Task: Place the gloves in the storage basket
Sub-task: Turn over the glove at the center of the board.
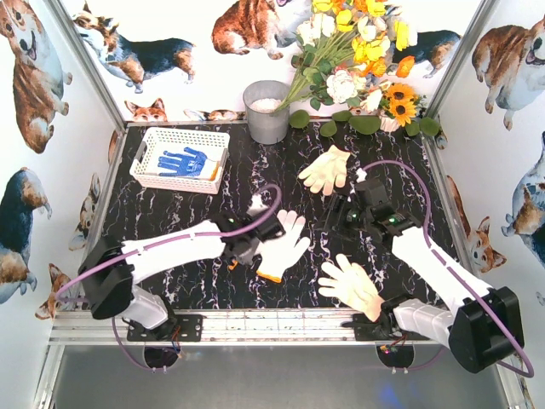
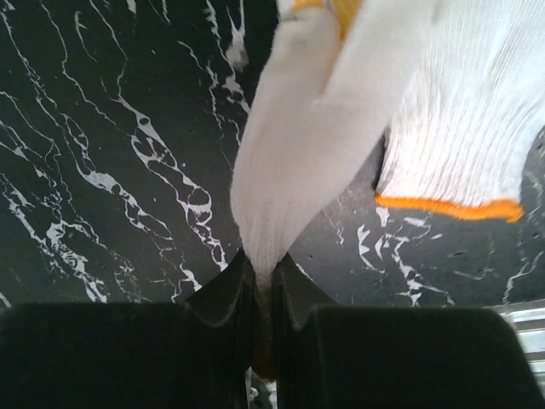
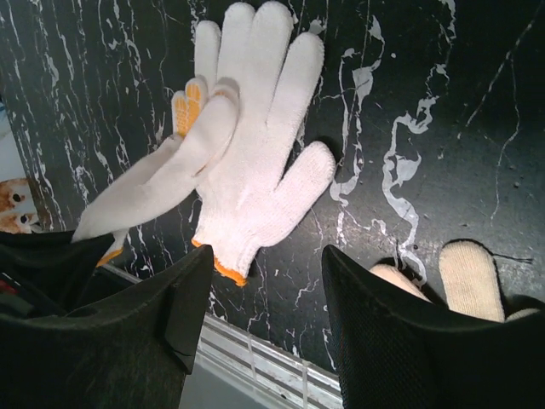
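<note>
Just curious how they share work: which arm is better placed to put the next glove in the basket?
Probably the left. The left gripper is shut on a white glove, and the storage basket lies on its side of the table. The right gripper is open and holds nothing.

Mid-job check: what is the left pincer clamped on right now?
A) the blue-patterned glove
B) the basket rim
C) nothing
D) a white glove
D: the left pincer is shut on a fold of the white glove, while the blue-patterned glove lies in the storage basket.
</note>
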